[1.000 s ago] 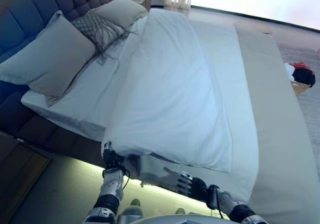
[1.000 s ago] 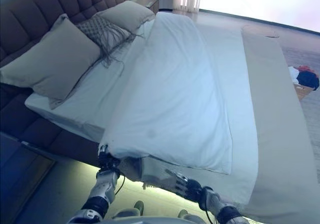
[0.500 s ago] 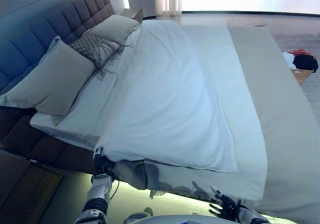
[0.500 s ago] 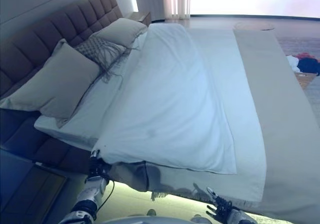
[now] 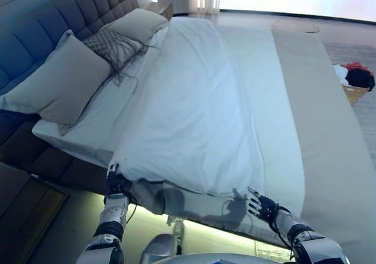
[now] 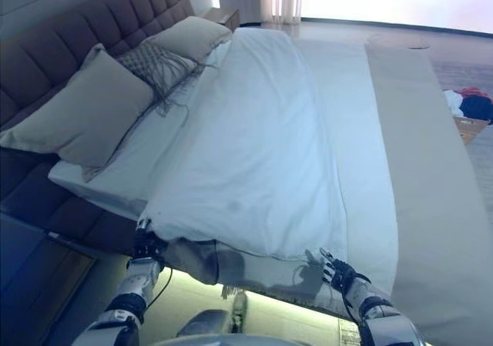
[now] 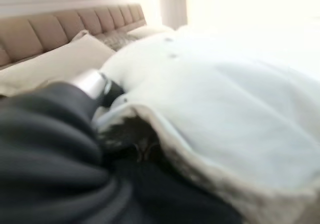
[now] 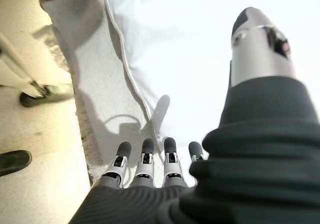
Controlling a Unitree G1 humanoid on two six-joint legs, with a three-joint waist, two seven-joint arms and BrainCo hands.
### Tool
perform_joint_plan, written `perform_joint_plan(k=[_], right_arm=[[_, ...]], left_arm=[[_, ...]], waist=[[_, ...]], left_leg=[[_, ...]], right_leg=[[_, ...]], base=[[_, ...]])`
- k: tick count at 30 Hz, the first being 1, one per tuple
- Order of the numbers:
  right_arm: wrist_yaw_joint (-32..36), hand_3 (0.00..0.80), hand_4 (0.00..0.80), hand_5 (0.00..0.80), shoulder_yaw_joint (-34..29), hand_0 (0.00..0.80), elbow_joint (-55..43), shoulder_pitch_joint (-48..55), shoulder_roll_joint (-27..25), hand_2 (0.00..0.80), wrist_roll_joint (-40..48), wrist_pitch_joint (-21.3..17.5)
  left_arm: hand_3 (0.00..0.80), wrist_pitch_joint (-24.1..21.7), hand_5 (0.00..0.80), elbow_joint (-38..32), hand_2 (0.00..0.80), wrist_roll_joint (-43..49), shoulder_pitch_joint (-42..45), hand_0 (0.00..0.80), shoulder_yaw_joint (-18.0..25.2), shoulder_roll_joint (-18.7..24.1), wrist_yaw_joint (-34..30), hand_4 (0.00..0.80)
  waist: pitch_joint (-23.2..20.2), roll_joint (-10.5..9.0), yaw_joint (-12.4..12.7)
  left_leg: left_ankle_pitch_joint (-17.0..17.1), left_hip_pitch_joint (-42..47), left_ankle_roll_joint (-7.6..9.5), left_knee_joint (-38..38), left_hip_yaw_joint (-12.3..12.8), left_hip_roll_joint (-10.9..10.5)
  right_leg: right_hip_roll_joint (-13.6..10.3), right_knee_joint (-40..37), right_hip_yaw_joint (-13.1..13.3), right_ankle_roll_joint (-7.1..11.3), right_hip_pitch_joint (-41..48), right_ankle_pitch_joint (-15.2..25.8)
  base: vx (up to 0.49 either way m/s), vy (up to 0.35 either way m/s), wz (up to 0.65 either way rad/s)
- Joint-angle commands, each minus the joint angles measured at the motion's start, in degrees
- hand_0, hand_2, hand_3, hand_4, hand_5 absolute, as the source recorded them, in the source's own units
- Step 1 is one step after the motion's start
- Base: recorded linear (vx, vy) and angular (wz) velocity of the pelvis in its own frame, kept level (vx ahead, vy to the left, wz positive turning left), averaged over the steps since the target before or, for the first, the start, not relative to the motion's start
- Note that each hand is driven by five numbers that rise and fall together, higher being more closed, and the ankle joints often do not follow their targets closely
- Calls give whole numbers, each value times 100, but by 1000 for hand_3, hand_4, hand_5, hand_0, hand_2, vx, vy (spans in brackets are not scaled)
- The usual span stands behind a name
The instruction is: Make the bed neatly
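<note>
The left robot hand (image 5: 116, 184) is clamped on the near corner of the white duvet (image 5: 194, 111), which lies folded along the bed (image 5: 320, 123). The right robot hand (image 5: 262, 206), fingers spread and empty, hovers just beside the duvet's other near corner. A one-sided pull would likely skew the duvet; a shallow right grasp could slip.

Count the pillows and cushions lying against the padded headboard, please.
3. A large plain beige pillow is nearest the robot. A grey patterned cushion with a dark fringe lies in the middle. A second plain beige pillow is farthest. The white duvet may hide more.
</note>
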Motion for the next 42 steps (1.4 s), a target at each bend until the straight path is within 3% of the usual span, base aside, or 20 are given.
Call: perform_joint_plan(k=[1, 4, 7, 14, 17, 25, 33, 42], right_arm=[[41, 0, 0, 0, -181, 0, -49, 80, -139, 0, -167, -58], [43, 0, 0, 0, -331, 0, 39, 172, -250, 0, -114, -15], [0, 0, 0, 0, -416, 0, 121, 223, -326, 0, -31, -38], [-100, 0, 0, 0, -618, 0, 130, 387, -580, 0, 42, -60], [-131, 0, 0, 0, -665, 0, 39, 396, -688, 0, 68, -67], [124, 0, 0, 0, -852, 0, 110, 418, -938, 0, 104, 4], [260, 0, 0, 0, -752, 0, 92, 378, -868, 0, 177, -36], [152, 0, 0, 0, -808, 0, 96, 378, -746, 0, 213, -83]], left_arm=[[800, -597, 800, -307, 800, -8, -212, 800, 639, 662, -80, 800], [800, -531, 800, -286, 800, 185, -264, 800, 834, 851, 72, 800], [800, -394, 800, -213, 800, 239, -367, 800, 969, 1112, 87, 800], [800, 58, 800, -127, 800, 205, -374, 800, 1197, 1569, 90, 800], [800, 13, 800, -225, 800, 233, -370, 800, 1178, 1584, 229, 800], [800, 185, 800, 367, 800, 99, -341, 800, 1329, 2035, 192, 800], [800, 378, 800, 806, 800, -44, -65, 800, 1633, 2487, 247, 800], [800, 303, 800, 820, 800, -340, 351, 800, 1919, 2210, 262, 800]], waist=[[8, -203, 162], [-8, -305, -34], [-108, -274, -211], [-218, 17, -460], [-187, 130, -532], [-244, 209, -551], [-304, 139, -379], [-295, 24, -177]], left_leg=[[-221, -389, -479, 267, 561, 42], [-650, -175, -465, 854, 678, 191], [-751, 137, -479, 947, 708, 439], [-316, 626, -848, 694, 455, 1181], [-282, 712, -907, 536, 453, 1317], [-856, 1127, -825, 255, 369, 902], [-1283, 1292, -631, 197, 341, 640], [-1358, 1307, -483, 85, 246, 518]], right_leg=[[-251, -364, -414, 404, 242, 738], [-481, -363, -740, 412, 69, 848], [-595, -306, -888, 421, -143, 920], [-757, 31, -1008, 437, -302, 657], [-857, 248, -1074, 461, -424, 580], [-1223, 113, -1066, 732, -402, 864], [-1344, -187, -982, 892, -276, 1101], [-1352, -347, -1003, 965, -258, 1211]], base=[[-307, 50, 3], [-268, 92, 33], [-215, 192, -12], [-102, 276, 20], [-111, 313, 80], [-45, 238, 15], [-26, 76, 8], [-49, 10, -2]])
